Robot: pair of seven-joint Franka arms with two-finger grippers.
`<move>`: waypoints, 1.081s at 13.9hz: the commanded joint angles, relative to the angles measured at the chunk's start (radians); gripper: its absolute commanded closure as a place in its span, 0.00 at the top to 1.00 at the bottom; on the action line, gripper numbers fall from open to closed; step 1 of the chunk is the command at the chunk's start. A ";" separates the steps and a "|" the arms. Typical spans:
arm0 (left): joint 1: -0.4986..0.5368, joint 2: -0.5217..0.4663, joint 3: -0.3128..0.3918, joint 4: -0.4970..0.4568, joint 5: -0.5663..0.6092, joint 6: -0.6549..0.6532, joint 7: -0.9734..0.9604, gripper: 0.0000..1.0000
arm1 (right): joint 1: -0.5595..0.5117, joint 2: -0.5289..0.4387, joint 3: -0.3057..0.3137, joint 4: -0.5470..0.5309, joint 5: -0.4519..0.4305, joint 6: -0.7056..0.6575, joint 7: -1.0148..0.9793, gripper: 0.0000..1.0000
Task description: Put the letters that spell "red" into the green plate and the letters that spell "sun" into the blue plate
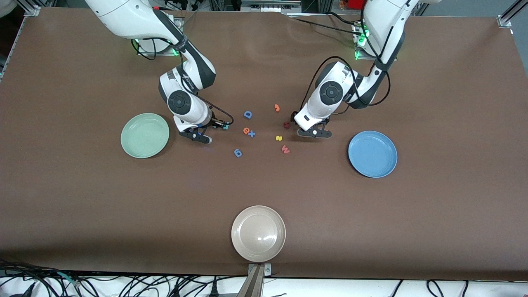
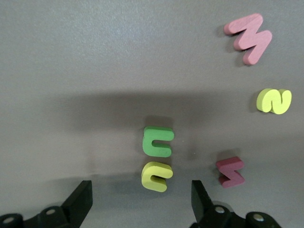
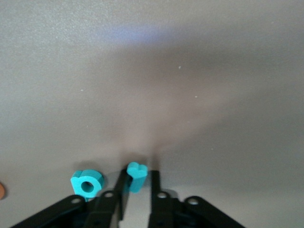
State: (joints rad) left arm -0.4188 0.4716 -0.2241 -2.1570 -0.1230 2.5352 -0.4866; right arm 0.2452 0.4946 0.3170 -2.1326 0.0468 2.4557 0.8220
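The right gripper point(image 3: 135, 187) sits low on the table at about three o'clock of the green plate point(image 1: 144, 135), its fingers pinched narrow on the teal "r" point(image 3: 136, 175), with the teal "d" point(image 3: 87, 183) just beside them. The left gripper point(image 2: 141, 199) hangs wide open over the yellow "u" point(image 2: 156, 176) and olive "n" point(image 2: 157, 141), at about ten o'clock of the blue plate point(image 1: 372, 154).

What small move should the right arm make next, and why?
Probably lift straight up, then carry toward the green plate. The right gripper looks shut on a teal letter low at the table, and the plate holds nothing yet.
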 commanded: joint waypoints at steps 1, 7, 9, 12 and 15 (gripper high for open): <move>-0.011 0.013 0.006 -0.020 0.008 0.053 -0.006 0.89 | 0.006 0.009 -0.003 -0.001 -0.002 0.009 0.016 0.00; -0.026 0.019 0.008 -0.020 0.008 0.059 -0.006 0.44 | -0.006 -0.102 -0.036 0.089 -0.002 -0.229 0.003 0.00; -0.026 0.018 0.008 -0.020 0.008 0.059 -0.007 0.33 | -0.006 -0.137 -0.064 0.201 -0.004 -0.456 0.003 0.00; -0.025 0.015 0.008 -0.020 0.008 0.059 -0.013 0.33 | -0.006 -0.177 -0.151 0.322 -0.005 -0.706 -0.094 0.00; -0.021 0.012 0.008 -0.020 0.008 0.056 -0.013 0.31 | -0.006 -0.235 -0.297 0.330 -0.005 -0.813 -0.316 0.00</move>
State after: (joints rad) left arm -0.4360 0.4827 -0.2285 -2.1678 -0.1227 2.5839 -0.4882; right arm 0.2379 0.2841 0.1004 -1.8036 0.0430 1.6977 0.6360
